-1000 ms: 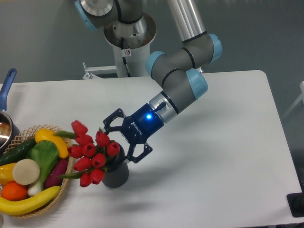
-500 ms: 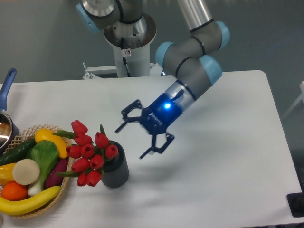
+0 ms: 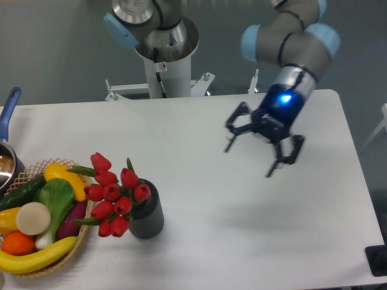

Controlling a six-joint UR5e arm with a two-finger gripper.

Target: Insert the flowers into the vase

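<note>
Since the table (image 3: 242, 241) is wide and mostly bare around it, the real worry is the vase (image 3: 147, 212), near the left side just beside the wicker basket (image 3: 66, 257) of toy fruit and veg, because the flowers (image 3: 115, 196) sit in it but flop hard to the left over the basket rim, so it looks top-heavy and any bump could tip it that way. The gripper (image 3: 251, 160) hangs well apart to the right, fingers spread and holding nothing, so it couldn't catch a topple from there.
</note>
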